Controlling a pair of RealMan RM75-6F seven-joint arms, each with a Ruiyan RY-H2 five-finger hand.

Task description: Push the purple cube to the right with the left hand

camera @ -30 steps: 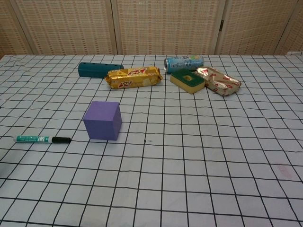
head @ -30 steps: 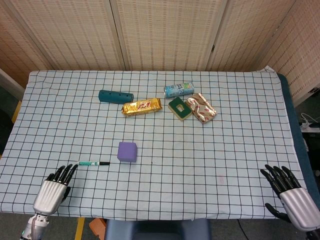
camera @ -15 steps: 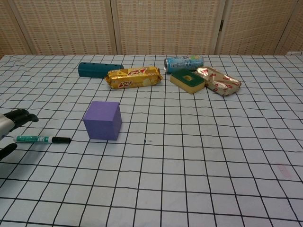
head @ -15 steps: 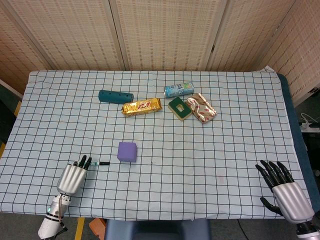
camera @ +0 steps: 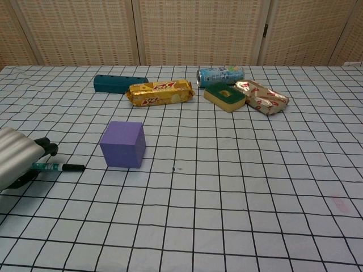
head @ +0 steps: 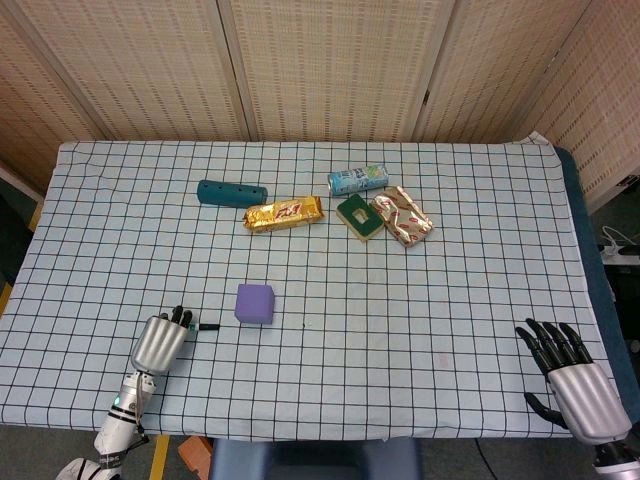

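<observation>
The purple cube (head: 254, 303) (camera: 123, 144) sits on the checked tablecloth (head: 400, 300), left of centre. My left hand (head: 162, 340) (camera: 20, 161) is down at the tabletop to the cube's left, back up, fingers stretched toward the far side, holding nothing. It covers most of a green marker (camera: 57, 167), whose black cap (head: 207, 327) pokes out toward the cube. A gap of about one hand's width separates the hand from the cube. My right hand (head: 578, 385) hangs at the table's near right corner with fingers spread and empty; the chest view does not show it.
Along the back lie a teal cylinder (head: 231, 193) (camera: 120, 84), a gold snack pack (head: 284, 212) (camera: 160, 93), a tipped can (head: 357, 180) (camera: 220, 75), a green sponge (head: 358, 217) (camera: 224, 96) and a red-and-white pack (head: 403, 216) (camera: 261, 96). Right of the cube only bare cloth shows.
My left hand has moved right from the near left corner and now sits over the marker, closer to the cube. The right hand shifted slightly. The cube has not moved.
</observation>
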